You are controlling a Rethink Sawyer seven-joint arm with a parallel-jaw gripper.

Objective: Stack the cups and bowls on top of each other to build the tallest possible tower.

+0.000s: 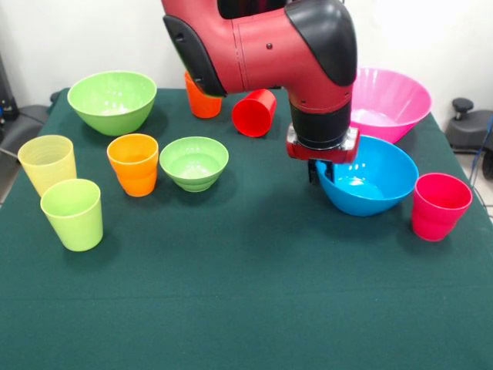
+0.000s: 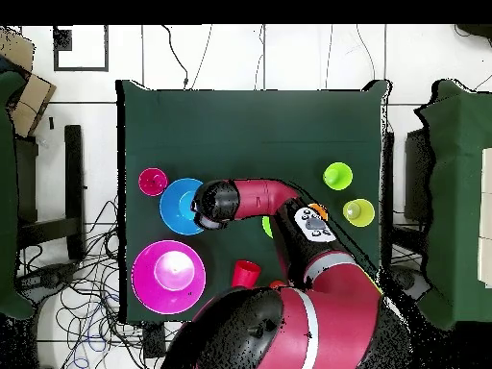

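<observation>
Evidently nothing is stacked yet: every piece stands or lies apart on the dark green cloth-covered table [image 1: 246, 308], so no tower exists. The red and black arm comes down so that its end effector [image 1: 320, 171] hangs at the rim of the large round blue plastic bowl [image 1: 370, 181], on the side away from the table's right edge in the front view; its dark tips seem to straddle or touch the rim, but whether they have closed on it cannot be told. That placement suggests a rim grasp, since a wide bowl offers little else. Behind it, toward the far right corner, sits the large pink plastic bowl [image 1: 393, 100], and just beside the blue bowl, near the right edge, the pinkish-red plastic tumbler [image 1: 441, 206]. A red plastic cup [image 1: 255, 112] lies tipped on its side at the far edge beside an upright orange one [image 1: 202, 102]. Toward the left edge stand the large light green bowl [image 1: 112, 100], small light green bowl [image 1: 194, 162], second orange cup [image 1: 133, 163], pale yellow cup [image 1: 48, 163] and lime green cup [image 1: 72, 213].
</observation>
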